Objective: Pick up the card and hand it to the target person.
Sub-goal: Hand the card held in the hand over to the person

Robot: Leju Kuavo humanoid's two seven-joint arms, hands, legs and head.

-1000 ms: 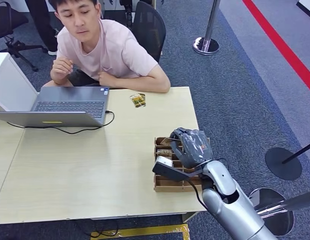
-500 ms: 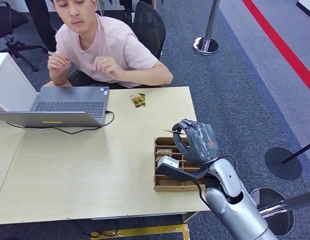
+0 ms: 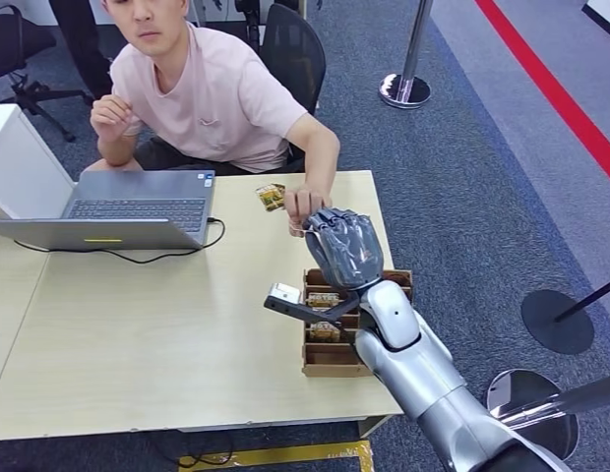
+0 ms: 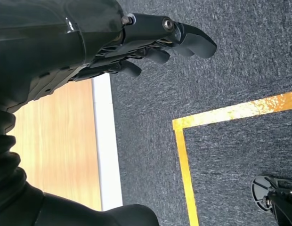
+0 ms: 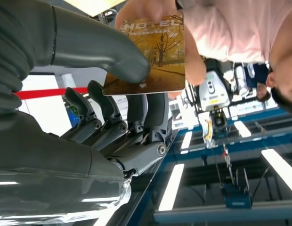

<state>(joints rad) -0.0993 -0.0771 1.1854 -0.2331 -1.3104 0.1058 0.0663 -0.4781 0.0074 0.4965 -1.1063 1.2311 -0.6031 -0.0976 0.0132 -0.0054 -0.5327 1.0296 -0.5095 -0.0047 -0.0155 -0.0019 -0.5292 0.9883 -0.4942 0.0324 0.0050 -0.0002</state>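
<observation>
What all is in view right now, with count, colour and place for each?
card: one, golden-brown, pinched by the right hand, the person's fingers on its far end
cards: a few, yellowish, on the table's far edge
box: one, brown cardboard, compartments with cards, table's right end
laptop: one, grey, open, table's left side
cable: one, black, beside the laptop
table: one, light wood
chairs: two, black, one behind the person, one at the far left
posts: several, silver with round bases, on the carpet
person: one, pink shirt, seated, reaching to the card
left hand: dark, hanging over the carpet
right hand: grey, above the box
</observation>
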